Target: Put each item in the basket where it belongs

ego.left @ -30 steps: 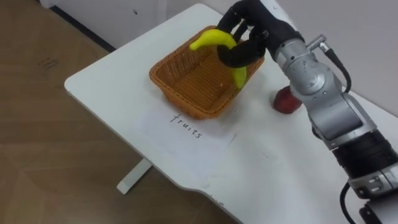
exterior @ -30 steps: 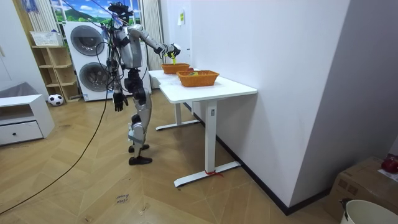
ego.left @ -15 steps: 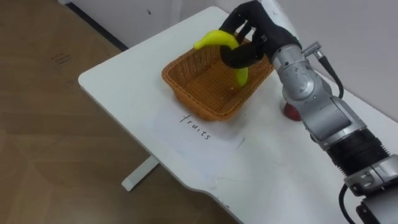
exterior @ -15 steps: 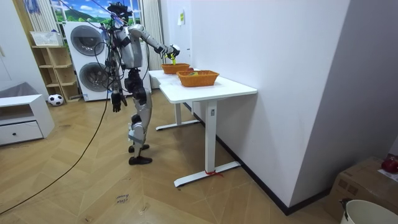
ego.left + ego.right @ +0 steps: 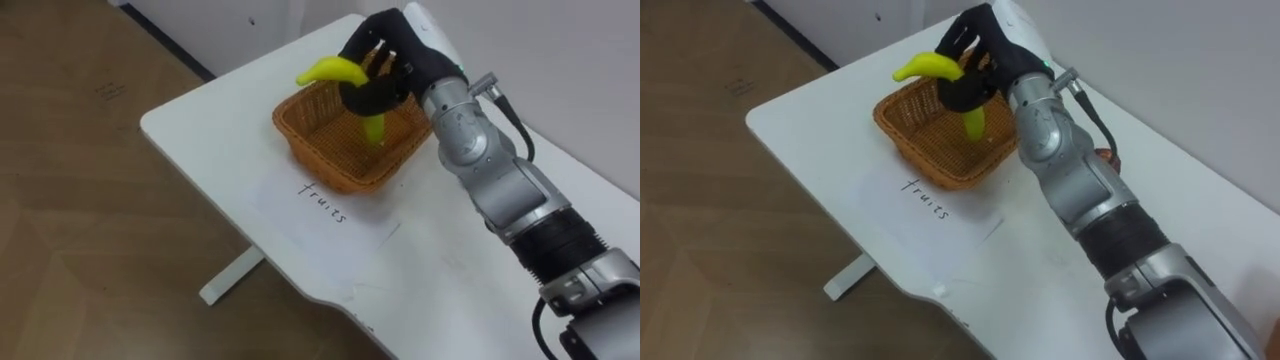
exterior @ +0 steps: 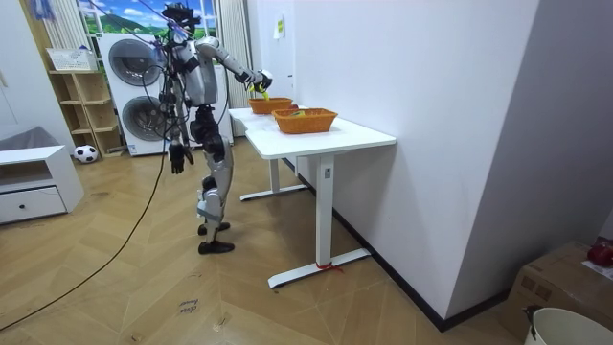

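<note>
Banana [image 5: 325, 70], curved yellow, sits clasped in the right hand [image 5: 400, 55] over a brown wicker basket [image 5: 310, 152]; room view adds the left hand [image 6: 176, 158], grip unreadable.

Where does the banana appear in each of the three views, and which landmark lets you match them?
Left eye view: banana upper centre, held in the right hand above the wicker basket.
Right eye view: banana upper centre-left, also above the wicker basket.
Room view: banana a small yellow speck left of centre, near the top, over the farther wicker basket.
Shared landmark: that wicker basket on the white table.
</note>
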You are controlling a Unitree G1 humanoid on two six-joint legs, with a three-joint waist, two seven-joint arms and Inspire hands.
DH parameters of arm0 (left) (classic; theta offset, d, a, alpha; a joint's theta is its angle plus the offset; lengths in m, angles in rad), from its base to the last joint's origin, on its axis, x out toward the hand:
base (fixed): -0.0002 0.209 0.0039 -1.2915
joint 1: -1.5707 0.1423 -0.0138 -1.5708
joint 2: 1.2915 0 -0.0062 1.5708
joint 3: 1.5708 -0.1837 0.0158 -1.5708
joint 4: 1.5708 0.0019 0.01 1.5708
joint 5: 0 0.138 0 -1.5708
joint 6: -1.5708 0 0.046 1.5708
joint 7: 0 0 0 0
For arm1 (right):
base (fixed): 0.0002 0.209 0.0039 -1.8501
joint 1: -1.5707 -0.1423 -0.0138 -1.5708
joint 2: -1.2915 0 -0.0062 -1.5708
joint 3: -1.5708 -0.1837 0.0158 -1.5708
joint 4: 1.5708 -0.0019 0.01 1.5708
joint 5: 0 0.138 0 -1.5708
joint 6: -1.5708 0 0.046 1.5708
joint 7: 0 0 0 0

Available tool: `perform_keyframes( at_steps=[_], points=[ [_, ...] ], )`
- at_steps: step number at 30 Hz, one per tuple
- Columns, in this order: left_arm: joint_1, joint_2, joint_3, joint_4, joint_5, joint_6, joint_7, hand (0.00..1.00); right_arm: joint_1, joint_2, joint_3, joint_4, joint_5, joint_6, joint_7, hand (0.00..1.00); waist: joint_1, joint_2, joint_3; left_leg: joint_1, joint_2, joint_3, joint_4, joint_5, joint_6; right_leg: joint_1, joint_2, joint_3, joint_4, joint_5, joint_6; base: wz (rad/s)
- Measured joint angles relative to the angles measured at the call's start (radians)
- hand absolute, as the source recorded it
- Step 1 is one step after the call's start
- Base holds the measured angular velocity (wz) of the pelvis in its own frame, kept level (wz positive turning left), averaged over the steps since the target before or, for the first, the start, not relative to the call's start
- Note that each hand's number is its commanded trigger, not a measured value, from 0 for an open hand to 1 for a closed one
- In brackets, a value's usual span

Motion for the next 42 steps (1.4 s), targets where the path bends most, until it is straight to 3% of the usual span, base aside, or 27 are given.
perform_keyframes(
  at_steps=[9,23,37,42],
  points=[
    [0.007,0.001,0.000,-0.001,0.000,0.011,0.000,0.00,0.000,0.000,0.000,0.000,0.000,0.000,-0.023,0.00,0.028,-0.001,-0.0011,-0.004,-0.012,-0.015,0.014,0.000,0.001,0.002,-0.003,-0.004,-0.001,0.000,0.000,0.04],
    [0.010,0.006,0.000,0.004,0.000,0.009,0.010,0.00,0.000,-0.004,0.002,0.070,0.000,-0.018,-0.043,0.00,0.031,-0.005,-0.0035,-0.003,-0.012,-0.016,0.014,0.001,0.001,0.005,-0.005,-0.026,0.000,0.000,0.000,0.01],
    [0.008,0.008,0.022,0.003,-0.001,0.000,0.031,0.00,0.000,-0.018,0.002,0.110,0.001,-0.039,-0.048,0.00,0.011,-0.006,-0.0043,0.003,-0.012,0.000,0.005,0.004,0.006,0.007,-0.015,-0.024,0.000,0.000,0.001,-0.03],
    [0.008,0.008,0.021,-0.020,-0.003,0.000,0.033,0.00,-0.001,-0.022,0.002,0.107,0.006,-0.041,-0.048,0.00,-0.011,-0.003,-0.0027,0.004,-0.011,0.001,0.014,0.004,0.006,0.008,-0.014,-0.002,0.000,0.000,0.001,0.00]
  ],
)
